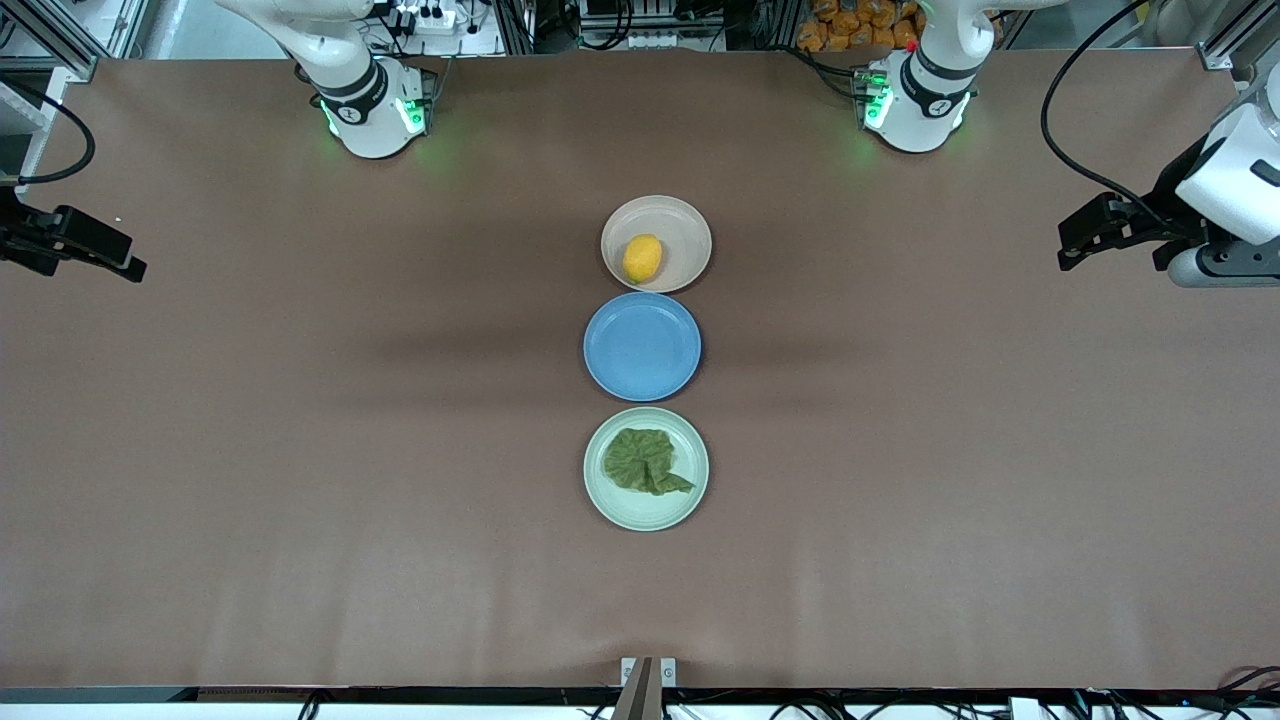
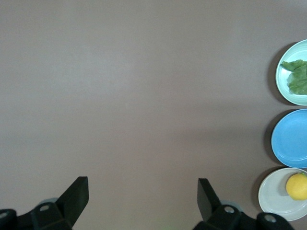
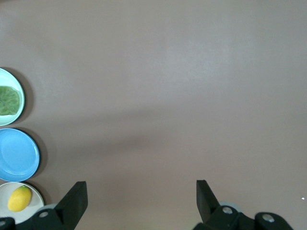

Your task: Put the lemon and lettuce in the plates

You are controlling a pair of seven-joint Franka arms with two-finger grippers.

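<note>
The lemon [image 1: 642, 258] lies in the pale beige-pink plate [image 1: 688, 232], the plate farthest from the front camera. The lettuce [image 1: 645, 461] lies in the mint green plate [image 1: 640, 514], the nearest one. My left gripper [image 1: 1066, 250] is open and empty, up over the left arm's end of the table, well away from the plates. My right gripper [image 1: 133, 258] is open and empty over the right arm's end. The left wrist view shows the open left gripper [image 2: 143, 184], lemon [image 2: 297, 186] and lettuce [image 2: 297, 76]. The right wrist view shows the open right gripper [image 3: 141, 184], lemon [image 3: 19, 198] and lettuce [image 3: 8, 100].
An empty blue plate [image 1: 642, 346] sits between the two task plates, the three in a row down the table's middle. The brown table top [image 1: 300, 450] stretches bare to both sides. The arm bases stand along the table's back edge.
</note>
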